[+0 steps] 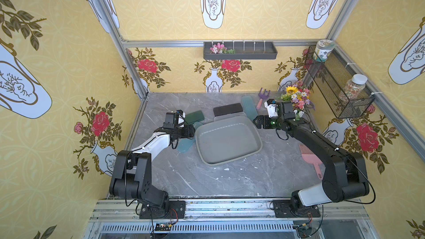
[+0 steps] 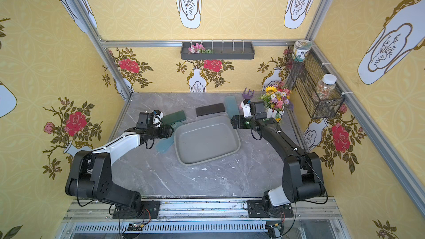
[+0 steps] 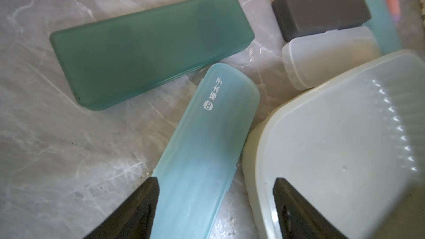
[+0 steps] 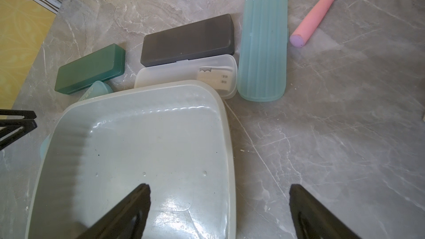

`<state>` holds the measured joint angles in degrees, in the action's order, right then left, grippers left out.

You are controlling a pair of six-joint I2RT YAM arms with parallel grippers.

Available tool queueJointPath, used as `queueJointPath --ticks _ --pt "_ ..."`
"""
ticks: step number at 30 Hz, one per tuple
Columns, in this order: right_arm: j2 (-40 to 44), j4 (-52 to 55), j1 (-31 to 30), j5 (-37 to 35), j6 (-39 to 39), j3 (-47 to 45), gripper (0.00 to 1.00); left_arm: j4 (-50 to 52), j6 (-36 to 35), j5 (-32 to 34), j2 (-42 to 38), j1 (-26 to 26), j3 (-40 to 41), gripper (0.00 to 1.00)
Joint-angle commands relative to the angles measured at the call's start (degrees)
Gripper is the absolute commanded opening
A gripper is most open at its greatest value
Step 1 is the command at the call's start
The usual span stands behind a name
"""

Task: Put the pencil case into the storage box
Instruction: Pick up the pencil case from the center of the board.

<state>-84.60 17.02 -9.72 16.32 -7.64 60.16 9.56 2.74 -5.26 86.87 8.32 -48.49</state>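
Note:
The storage box (image 1: 227, 143) is a shallow grey-green tub in the middle of the table, with nothing in it. Several pencil cases lie round it. A light blue pencil case (image 3: 207, 145) lies against its left side, beside a dark green one (image 3: 149, 49). Behind the box lie a black case (image 1: 227, 109), a frosted white case (image 4: 184, 72) and a ribbed teal case (image 4: 262, 42). My left gripper (image 3: 216, 203) is open, one finger beside the light blue case and the other over the box's rim. My right gripper (image 4: 219, 203) is open above the box's far right corner.
A pink comb (image 1: 309, 159) lies at the right, under my right arm. A purple and pink toy rake (image 1: 262, 98) and a flower bouquet (image 1: 296, 97) stand at the back right. A wire-mesh basket (image 1: 338, 83) with jars and a dark shelf tray (image 1: 240, 50) hang on the walls.

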Motion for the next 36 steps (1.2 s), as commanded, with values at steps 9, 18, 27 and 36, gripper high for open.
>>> queueJointPath --ticks 9,18,27,36 --pt "-0.98 1.22 -0.67 0.38 0.93 0.23 0.97 -2.0 -11.12 1.19 0.65 0.47 3.4 0.82" --pt "-1.45 1.56 -1.34 0.86 1.31 0.48 0.97 -1.17 -19.47 -0.28 3.84 0.47 2.64 0.83" --pt "-3.0 4.35 -8.54 0.13 2.71 3.49 0.97 0.65 -24.14 1.3 8.21 0.47 -0.08 0.84" --pt "-5.88 2.74 -13.08 0.35 1.41 4.7 0.97 2.39 -26.12 3.83 12.42 0.65 -2.41 0.85"
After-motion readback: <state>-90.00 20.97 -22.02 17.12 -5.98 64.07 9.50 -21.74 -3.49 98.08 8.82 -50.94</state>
